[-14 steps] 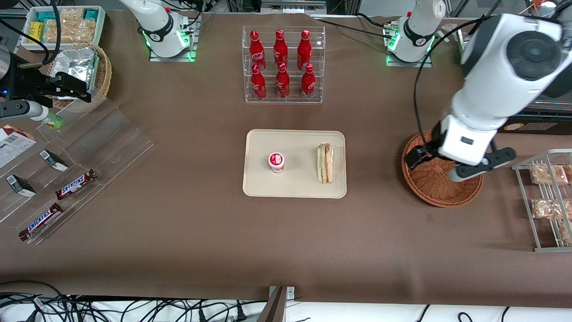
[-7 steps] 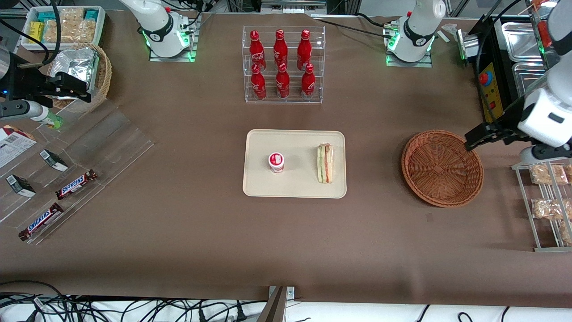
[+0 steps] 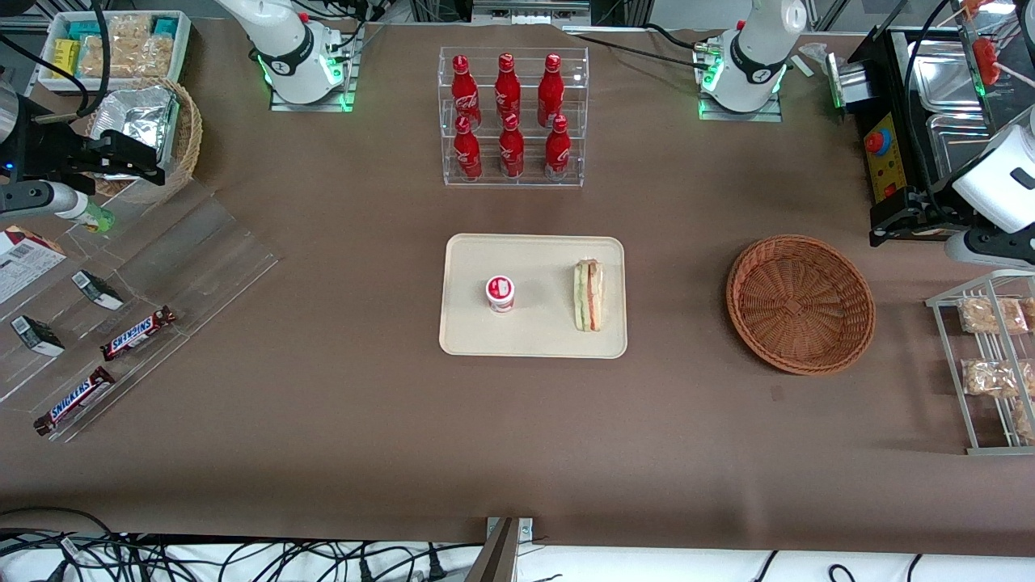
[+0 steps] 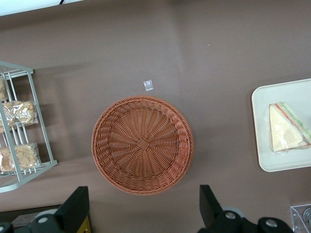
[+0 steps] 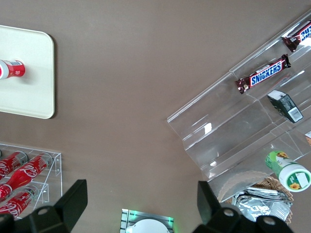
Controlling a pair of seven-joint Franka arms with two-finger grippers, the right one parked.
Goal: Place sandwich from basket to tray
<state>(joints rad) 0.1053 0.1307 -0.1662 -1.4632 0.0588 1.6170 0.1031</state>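
Sandwich [image 3: 589, 294] on tray [image 3: 534, 338], long axis toward camera; tool [image 3: 893, 226] open.

I read "SNICKERS" on two chocolate bars [image 3: 138, 333] [image 3: 74, 400] lying on the clear acrylic stand [image 3: 145, 267] toward the parked arm's end of the table. The red bottles [image 3: 507, 85] in the clear rack carry white script that reads "Coca-Cola". My gripper [image 4: 141, 211], spread wide high above the basket [image 4: 142, 144], bears no lettering.
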